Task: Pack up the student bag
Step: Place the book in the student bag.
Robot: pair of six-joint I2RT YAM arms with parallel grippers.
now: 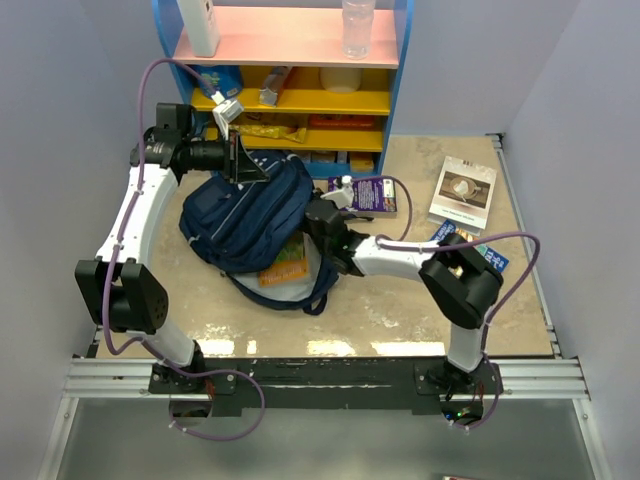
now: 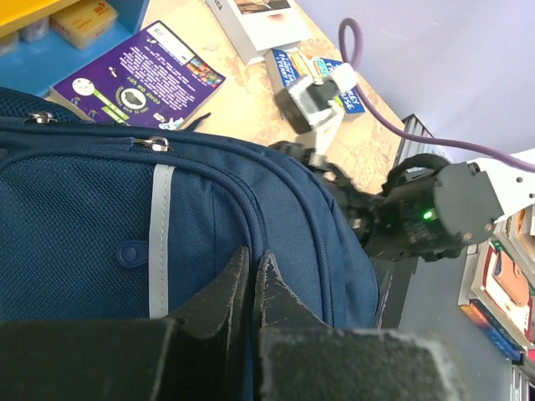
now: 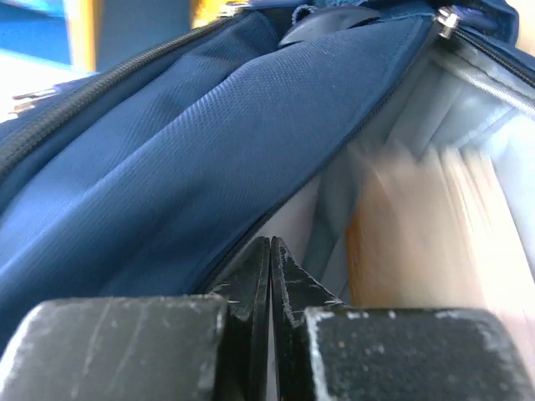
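Observation:
The student bag (image 1: 245,215), a navy backpack with a pale stripe (image 2: 160,238), lies at the table's middle left. Its main opening faces the near side and shows pale lining (image 1: 300,285). An orange book (image 1: 285,265) sticks partway out of that opening and is a blur in the right wrist view (image 3: 418,234). My left gripper (image 1: 250,168) (image 2: 253,255) sits at the bag's far top edge, shut, with a sliver of blue cloth between its tips. My right gripper (image 1: 318,222) (image 3: 270,242) is shut at the bag's right side, its tips against the zip edge of the opening, with nothing visible between them.
A purple book (image 1: 365,195) (image 2: 138,79) lies just right of the bag. A white book (image 1: 463,190) and a blue packet (image 1: 485,252) lie further right. A blue and yellow shelf unit (image 1: 300,100) with boxes and a bottle stands at the back, close behind my left wrist.

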